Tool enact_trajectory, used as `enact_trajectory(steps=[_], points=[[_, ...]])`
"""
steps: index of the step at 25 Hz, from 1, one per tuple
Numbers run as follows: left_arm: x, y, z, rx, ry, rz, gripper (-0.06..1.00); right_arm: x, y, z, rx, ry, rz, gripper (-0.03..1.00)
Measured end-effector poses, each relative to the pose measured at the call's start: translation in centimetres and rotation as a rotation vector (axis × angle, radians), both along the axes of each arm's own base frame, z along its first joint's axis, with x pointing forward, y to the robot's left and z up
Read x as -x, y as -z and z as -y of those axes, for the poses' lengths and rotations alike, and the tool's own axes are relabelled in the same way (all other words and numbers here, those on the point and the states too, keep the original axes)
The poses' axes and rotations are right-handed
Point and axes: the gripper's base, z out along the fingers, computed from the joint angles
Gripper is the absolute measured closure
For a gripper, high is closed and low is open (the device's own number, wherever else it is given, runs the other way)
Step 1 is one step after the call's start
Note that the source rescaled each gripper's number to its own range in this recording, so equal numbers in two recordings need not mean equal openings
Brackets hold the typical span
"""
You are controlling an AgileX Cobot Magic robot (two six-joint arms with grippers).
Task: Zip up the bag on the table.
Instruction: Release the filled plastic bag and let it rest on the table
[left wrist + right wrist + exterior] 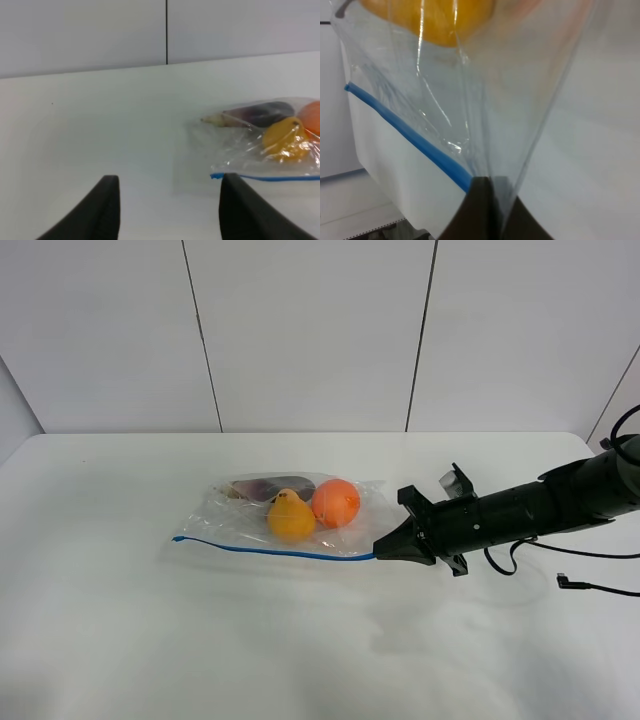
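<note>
Bag of clear crinkly plastic [250,520], fruit seen inside, is laid mid-way on the plain white desk [120,640], thin blue zip strip [270,550] along its 6 o'clock edge. Black right pincer [380,550] is clenched on the strip's 3 o'clock end. Black left pincer [169,192] is held released, nothing gripped.

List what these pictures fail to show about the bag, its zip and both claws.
- Left claw: outside the exterior high view; in the left wrist view the frame edge cuts it off.
- Blue zip strip: too thin in the exterior high view to tell sealed from open; the right wrist view shows it from the shut right claw to its far end.
- Dark item in the bag: partly behind the yellow fruit, exterior high view.
</note>
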Motion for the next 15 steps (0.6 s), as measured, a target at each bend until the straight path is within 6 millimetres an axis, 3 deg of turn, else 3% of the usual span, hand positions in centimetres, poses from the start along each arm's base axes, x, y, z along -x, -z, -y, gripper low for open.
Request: enact_trajectory(steps=[9,15], points=[[6.2,1.2,0.0,-0.027,-0.022,0.044,0.19,0.0,0.0,0.0,0.001,-0.002,0.003,0.97],[8.8,2.3,-0.4,-0.002,-0.102,0.090,0.19,0.0,0.0,0.0,0.006,-0.007,0.011,0.97]])
